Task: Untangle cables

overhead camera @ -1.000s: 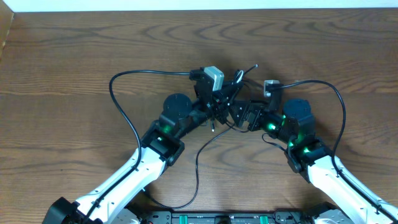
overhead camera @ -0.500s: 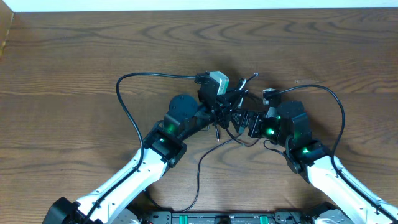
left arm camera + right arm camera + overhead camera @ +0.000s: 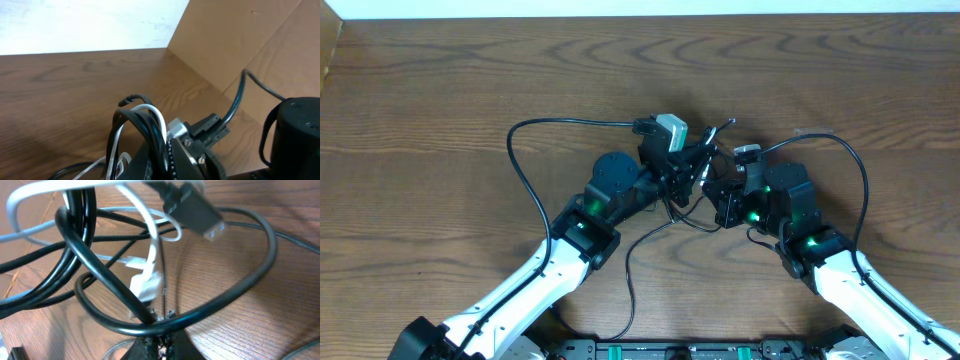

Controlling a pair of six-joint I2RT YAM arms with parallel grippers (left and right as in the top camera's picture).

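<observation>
- Cables, thin black flexible cords plus one white cord with small plug ends, sit bunched in a knot near the middle of the brown wooden table, between the two arms. One trailing black strand runs off the knot toward the near edge.
- Left gripper is clamped on the bunch. Its wrist view shows black and white cords arching up over its fingers, lifted off the wood.
- Right gripper is closed, its tips pinching a single black loop where it passes low in the tangle. A rectangular black plug hangs just above.
- Step in hand, as I judge it: one arm anchors the knot while the other holds one strand to draw out.
- Next move likely calls for easing that loop gently away from the left grip, while watching that the white cord and the plug do not snag and tighten the knot.
</observation>
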